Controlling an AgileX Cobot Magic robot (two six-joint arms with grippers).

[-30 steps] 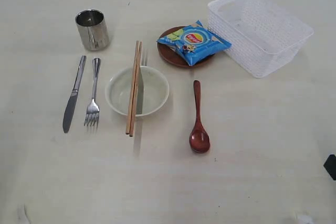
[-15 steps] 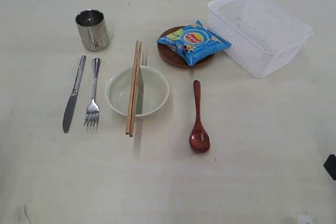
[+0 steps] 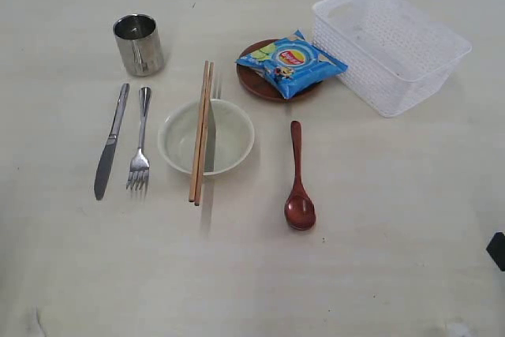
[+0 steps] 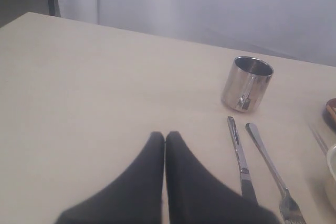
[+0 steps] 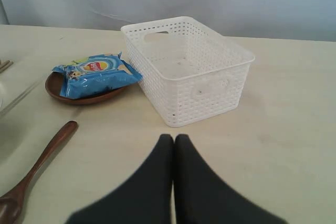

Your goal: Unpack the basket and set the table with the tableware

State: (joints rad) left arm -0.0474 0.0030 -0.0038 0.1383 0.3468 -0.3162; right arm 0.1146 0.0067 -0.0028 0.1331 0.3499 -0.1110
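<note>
Pale cream and wood-grained, the table [image 3: 394, 274] fills the exterior view, with a grey-white backdrop behind it.

Item one, the basket [image 3: 371, 76]: white plastic, rectangular, with perforated lattice walls and slot handles. It stands upright, open side up, at the far right of the table, just beside the plate [image 3: 251, 84] but not touching it. Count: one.

The tableware is laid out across the table. I count:
- One white bowl [image 3: 233, 136], central.
- Two wooden chopsticks [image 3: 201, 132], lying side by side across its rim.
- One steel fork [image 3: 141, 141], just left of the bowl.
- One steel knife [image 3: 110, 141], left of the fork and roughly parallel to it.
- One shiny steel cup [image 3: 140, 43], upright beyond the knife and fork.
- One reddish-brown wooden spoon [image 3: 297, 179], right of the bowl, its scoop toward the near edge.
- One brown round plate, between the bowl and the basket, on the far side.

One blue crisp packet [image 3: 292, 62] lies on the plate and covers most of it.

The left gripper [image 4: 165, 136] has its black fingers pressed together with nothing between them. It is held back at the near side, well short of the knife. The right gripper [image 5: 174, 139] is likewise closed and holding nothing. It is held back at the near side, well short of the basket, with the spoon off to one side.
</note>
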